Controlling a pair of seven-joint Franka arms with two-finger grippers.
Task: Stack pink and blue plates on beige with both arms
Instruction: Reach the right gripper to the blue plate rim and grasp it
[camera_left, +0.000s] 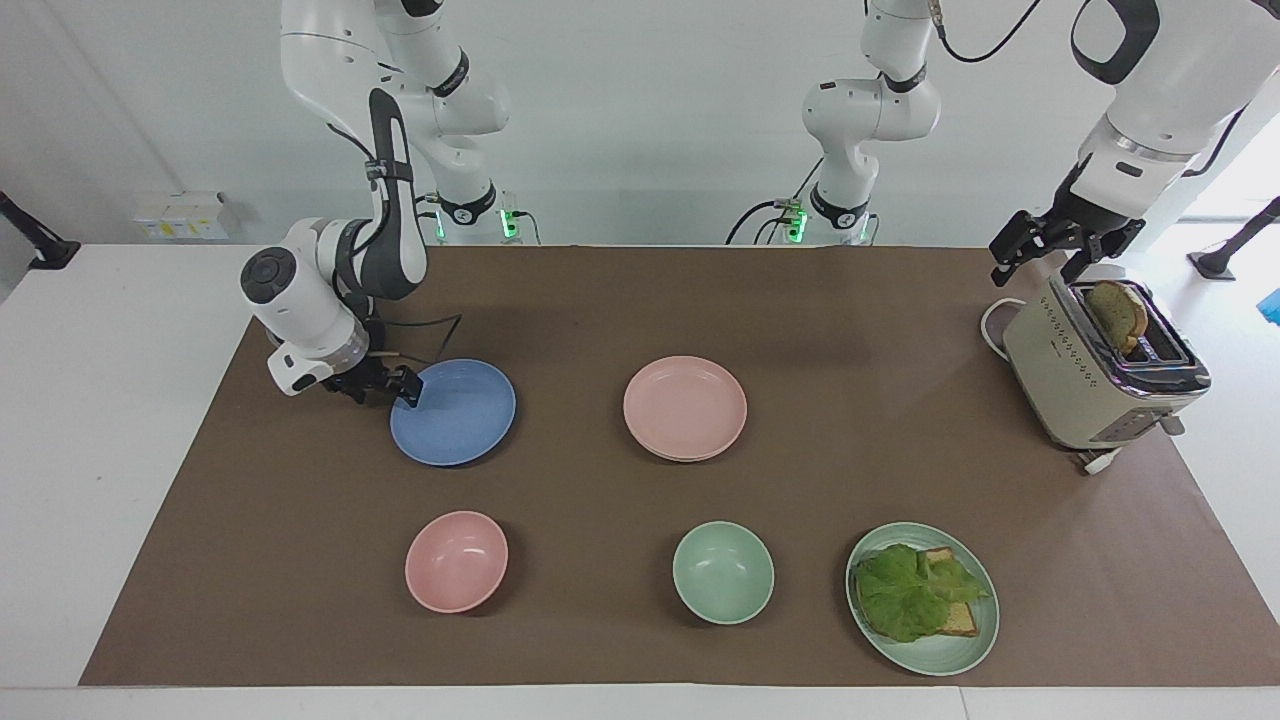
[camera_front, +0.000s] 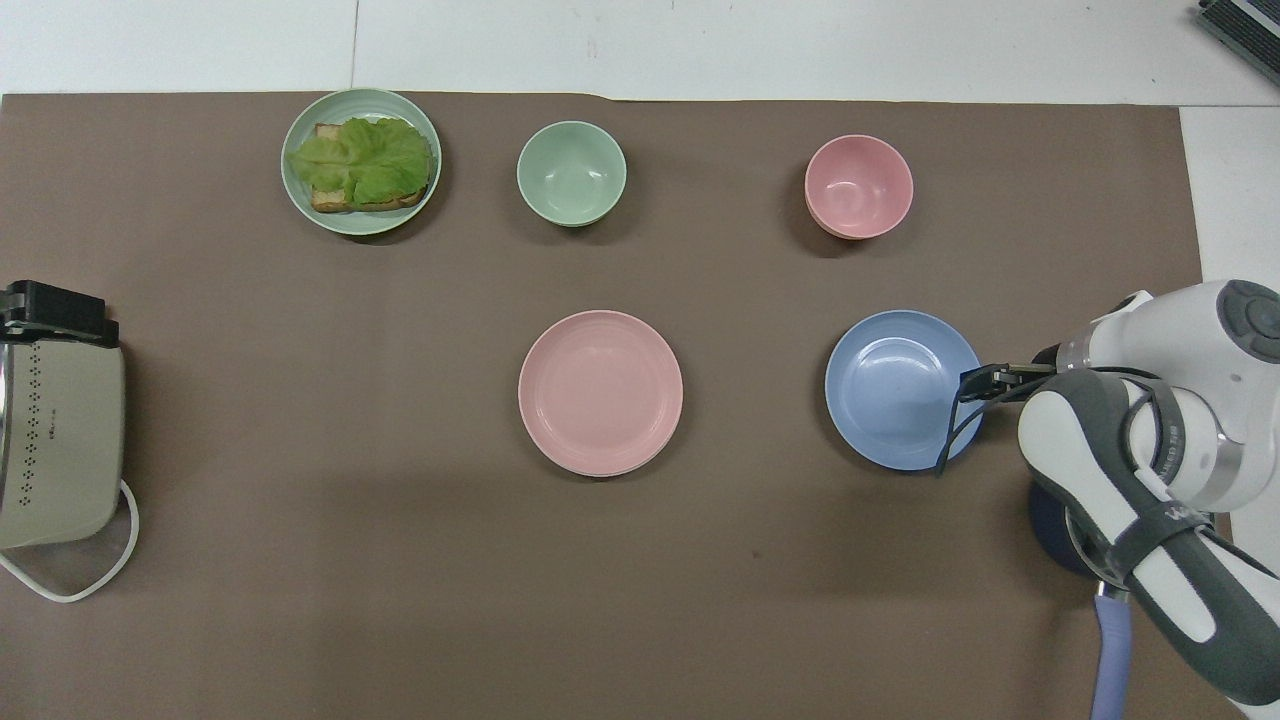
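While the blue plate (camera_left: 453, 412) lies flat on the brown mat (camera_left: 640, 300), the right gripper (camera_left: 404, 385) sits at its rim on the right arm's end, fingers apart either side of the edge. Beside that plate, toward the left arm's end, is the pink plate (camera_left: 685, 407). Farther from the robots than the blue plate: pink bowl (camera_left: 456, 561), green bowl (camera_left: 723, 572), lettuce-toast plate (camera_left: 922, 597). Left gripper (camera_left: 1040, 250) hangs spread over the toaster (camera_left: 1100, 372).

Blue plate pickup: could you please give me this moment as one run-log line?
step: blue plate pickup | right gripper: at blue plate's rim | left gripper: open, waits over toaster | pink plate: mid-table, untouched
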